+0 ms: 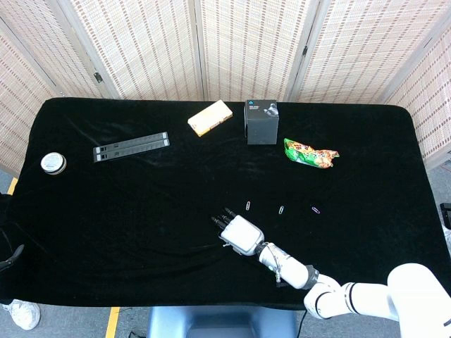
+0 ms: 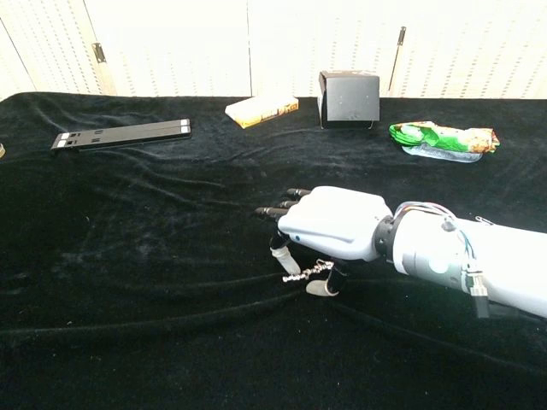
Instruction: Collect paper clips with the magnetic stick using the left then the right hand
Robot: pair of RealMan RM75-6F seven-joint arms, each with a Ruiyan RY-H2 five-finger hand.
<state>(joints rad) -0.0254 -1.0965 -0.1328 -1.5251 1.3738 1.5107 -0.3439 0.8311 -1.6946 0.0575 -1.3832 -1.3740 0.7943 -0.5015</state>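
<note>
R hand point(image 2: 329, 232) pinches magnetic stick point(image 2: 305, 273), other fingers out.

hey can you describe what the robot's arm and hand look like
Mostly the right hand shows: a smooth pale grey-white shell over the back, dark fingers with black or pale grey tips. Its arm is a rounded white tube, with a dark ring at the wrist, thin coloured wires over the top, and a small connector hanging underneath.
</note>
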